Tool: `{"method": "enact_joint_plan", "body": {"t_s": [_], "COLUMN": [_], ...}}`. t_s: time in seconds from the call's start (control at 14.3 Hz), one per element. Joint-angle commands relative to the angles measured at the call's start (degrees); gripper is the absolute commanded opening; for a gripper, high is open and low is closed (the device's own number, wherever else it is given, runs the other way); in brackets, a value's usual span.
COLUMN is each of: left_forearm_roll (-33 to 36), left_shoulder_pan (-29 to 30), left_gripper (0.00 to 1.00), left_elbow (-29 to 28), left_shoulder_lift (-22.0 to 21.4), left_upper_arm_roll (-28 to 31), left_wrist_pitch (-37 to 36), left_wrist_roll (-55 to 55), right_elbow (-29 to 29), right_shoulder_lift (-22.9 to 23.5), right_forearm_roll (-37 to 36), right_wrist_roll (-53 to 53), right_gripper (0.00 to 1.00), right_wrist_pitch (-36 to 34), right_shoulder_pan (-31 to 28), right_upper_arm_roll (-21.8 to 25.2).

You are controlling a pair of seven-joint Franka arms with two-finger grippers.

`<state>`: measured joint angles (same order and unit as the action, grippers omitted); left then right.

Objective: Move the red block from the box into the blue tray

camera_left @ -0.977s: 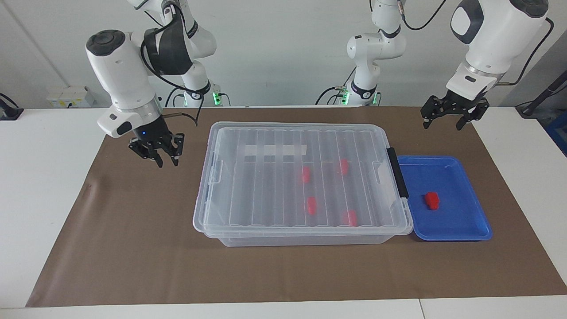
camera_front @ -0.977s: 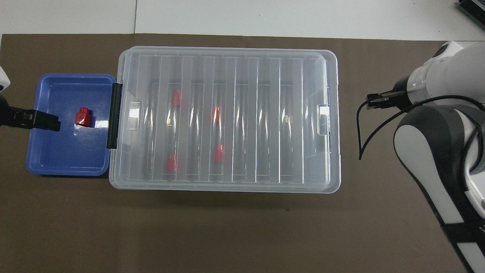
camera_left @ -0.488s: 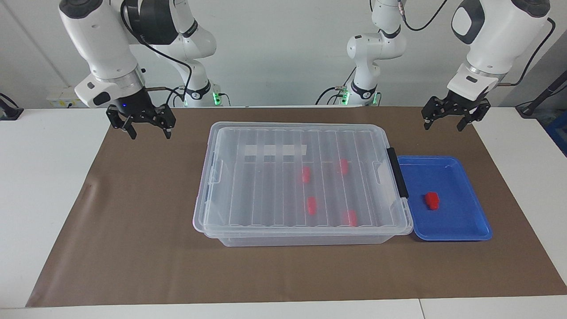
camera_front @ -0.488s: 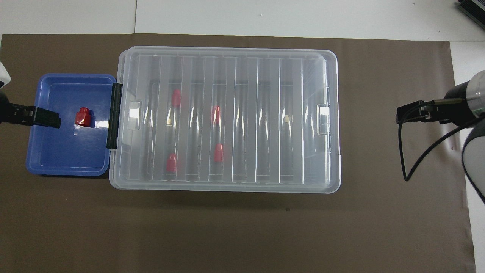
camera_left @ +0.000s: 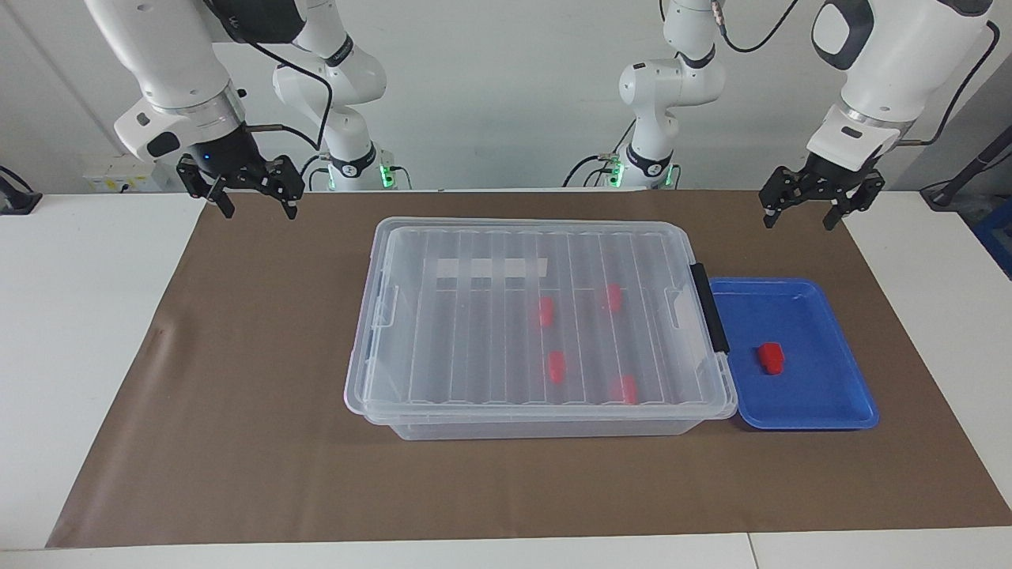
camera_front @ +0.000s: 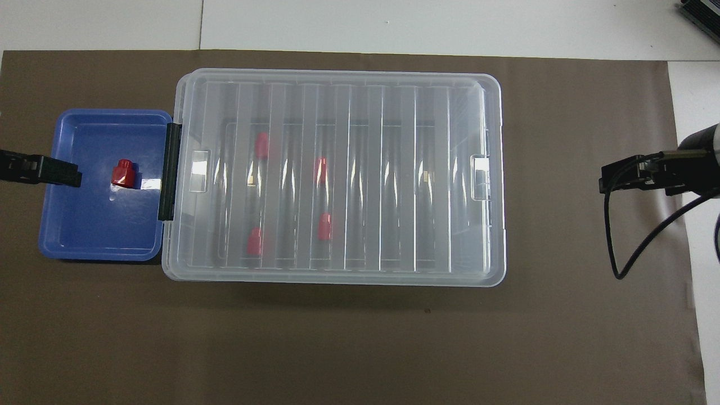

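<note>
One red block lies in the blue tray, which stands against the clip-handle end of the box. The box's clear ribbed lid is on, and several more red blocks show through it. My left gripper hangs open and empty in the air at the left arm's end of the mat, high above the tray's outer edge. My right gripper hangs open and empty over the mat at the right arm's end, away from the box.
A brown mat covers the middle of the white table. A black cable loops down from the right wrist. A black clip handle sits between the box and the tray.
The right gripper has risen and drawn back from beside the box toward the right arm's end of the mat, its fingers spreading wider. The left gripper has lifted slightly.
</note>
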<state>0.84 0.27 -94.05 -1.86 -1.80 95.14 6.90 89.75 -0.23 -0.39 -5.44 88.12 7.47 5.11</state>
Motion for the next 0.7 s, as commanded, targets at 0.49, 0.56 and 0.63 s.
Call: {"method": "enact_joint_plan", "body": {"t_s": [0.49, 0.56, 0.63], "left_forearm_roll": [-0.4, -0.4, -0.4], "left_shoulder_pan": [-0.1, -0.18, -0.19], "left_gripper": [1.0, 1.0, 1.0], "left_elbow": [0.01, 0.01, 0.01], "left_shoulder_lift": [-0.69, -0.69, -0.69], "left_upper_arm_roll": [0.3, 0.3, 0.3], "left_wrist_pitch": [-0.48, -0.48, -0.57], "left_wrist_roll": [-0.31, -0.31, -0.31], "right_elbow": [1.83, 1.83, 1.83], "right_shoulder_lift": [-1.09, -1.09, -1.09], "right_forearm_roll": [-0.32, -0.32, -0.4], "right_wrist_roll": [0.61, 0.61, 0.7], "right_gripper": [1.0, 1.0, 1.0], "right_wrist_pitch": [0.3, 0.3, 0.3], "right_shoulder_pan": [-1.32, -1.32, -1.32], "right_upper_arm_roll": [-0.19, -0.19, -0.19]}}
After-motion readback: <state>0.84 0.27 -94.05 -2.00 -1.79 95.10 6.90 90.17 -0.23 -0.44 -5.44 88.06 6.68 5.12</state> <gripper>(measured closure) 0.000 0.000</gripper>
